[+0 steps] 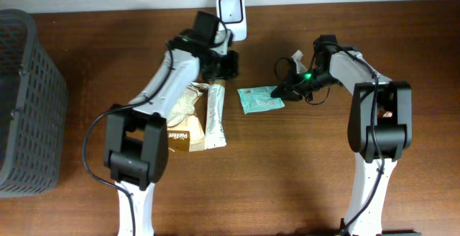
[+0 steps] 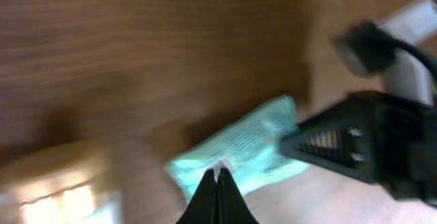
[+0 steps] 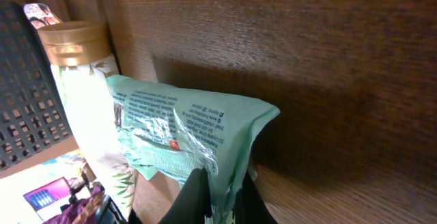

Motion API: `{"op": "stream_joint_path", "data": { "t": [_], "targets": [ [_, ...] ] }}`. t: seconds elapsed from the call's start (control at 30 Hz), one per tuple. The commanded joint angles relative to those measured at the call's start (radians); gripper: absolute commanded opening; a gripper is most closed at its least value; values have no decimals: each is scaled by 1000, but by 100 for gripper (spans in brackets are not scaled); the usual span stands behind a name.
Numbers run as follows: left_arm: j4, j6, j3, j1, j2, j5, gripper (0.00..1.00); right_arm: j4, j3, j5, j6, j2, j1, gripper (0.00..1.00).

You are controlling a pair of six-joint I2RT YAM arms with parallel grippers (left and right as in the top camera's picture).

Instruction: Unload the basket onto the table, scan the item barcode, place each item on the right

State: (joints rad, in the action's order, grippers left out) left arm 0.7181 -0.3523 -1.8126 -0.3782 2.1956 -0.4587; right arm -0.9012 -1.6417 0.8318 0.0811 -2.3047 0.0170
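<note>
1. Two arms worked over a brown wooden surface (image 1: 345, 20), which carried everything in view.
2. At the far left edge stood a dark grey mesh basket (image 1: 25, 106) (only partly inside the overhead view).
3. The left arm (image 1: 169, 78) reached toward the back of the surface. Its jaws were pressed fully together on nothing, their tips meeting in a thin black point in the left wrist view.
4. The right arm (image 1: 366, 78) bent inward toward the middle, its jaws clamped tight on one edge of the teal packet (image 1: 259, 99).
5. A long white sachet (image 1: 214, 117) and a tan pack (image 1: 183, 132) lay side by side beneath the left arm, touching each other.
6. That teal packet, its printed side showing, sat near the middle of the surface, just right of the white sachet and apart from it. Whether it rested on the wood or was raised slightly, I could not tell.
7. A white scanner (image 1: 233, 13) stood at the back centre, just beside the left arm's closed jaws and behind the packet.
</note>
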Motion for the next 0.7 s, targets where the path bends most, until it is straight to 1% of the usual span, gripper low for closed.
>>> {"op": "stream_joint_path", "data": {
  "t": [0.0, 0.13, 0.4, 0.47, 0.67],
  "targets": [
    [-52, -14, 43, -52, 0, -97, 0, 0, -6, -59, 10, 13, 9, 4],
    [-53, -14, 55, -82, 11, -43, 0, 0, -6, -59, 8, 13, 8, 4],
    [-45, -44, 57, -80, 79, -40, 0, -3, -6, -59, 5, 13, 8, 4],
    [-33, -44, 57, -74, 81, -2, 0, -7, -6, -59, 2, 13, 8, 4],
    [-13, -52, 58, -53, 82, 38, 0, -10, -6, -66, 2, 13, 8, 4]
  ]
}}
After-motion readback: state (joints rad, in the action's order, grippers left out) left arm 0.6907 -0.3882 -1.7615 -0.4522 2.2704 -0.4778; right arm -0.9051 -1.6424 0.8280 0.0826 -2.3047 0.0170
